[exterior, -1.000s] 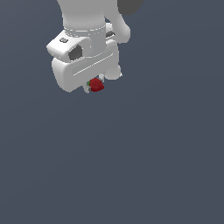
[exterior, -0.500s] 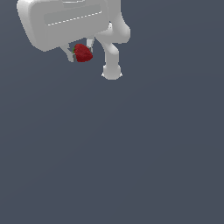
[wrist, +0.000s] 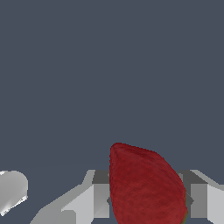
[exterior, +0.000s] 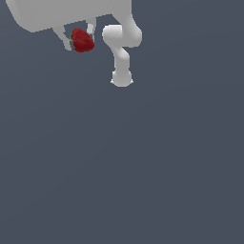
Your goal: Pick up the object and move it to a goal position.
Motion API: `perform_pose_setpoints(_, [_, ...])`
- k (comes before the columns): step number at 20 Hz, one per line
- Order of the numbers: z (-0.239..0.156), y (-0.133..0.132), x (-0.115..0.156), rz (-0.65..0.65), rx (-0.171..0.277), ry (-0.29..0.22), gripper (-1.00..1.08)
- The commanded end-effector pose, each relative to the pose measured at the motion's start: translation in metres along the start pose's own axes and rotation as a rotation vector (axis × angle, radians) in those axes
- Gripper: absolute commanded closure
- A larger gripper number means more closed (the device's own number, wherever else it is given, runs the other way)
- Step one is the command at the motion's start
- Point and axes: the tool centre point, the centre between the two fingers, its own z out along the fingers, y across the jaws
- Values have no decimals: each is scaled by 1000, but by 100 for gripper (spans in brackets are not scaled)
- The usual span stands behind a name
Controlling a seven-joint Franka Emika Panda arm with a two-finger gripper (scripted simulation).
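Observation:
The object, a small red strawberry [exterior: 82, 41], hangs between the two fingers of my white gripper [exterior: 80, 39], high in the exterior view's upper left. The gripper is shut on it, one finger on each side. In the wrist view the strawberry [wrist: 144, 186] fills the space between the grey finger pads [wrist: 99, 200], its pointed end away from the hand, with a sliver of green at its edge. The hand's body is cut off by the exterior view's top edge.
The arm's white links and base [exterior: 122, 78] stand on the dark grey floor to the exterior view's right of the gripper. A white rounded arm part [wrist: 12, 190] shows at the wrist view's edge. No goal marker shows.
The gripper has risen with the strawberry, growing larger and moving toward the exterior view's top. The arm's base has stayed in sight behind it.

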Motion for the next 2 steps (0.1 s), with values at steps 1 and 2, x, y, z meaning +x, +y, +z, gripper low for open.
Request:
perform_pose_setpoints(1, [-3,0,-1,0,0,0,108])
perform_pose_setpoints(2, [-3,0,-1,0,0,0,108])
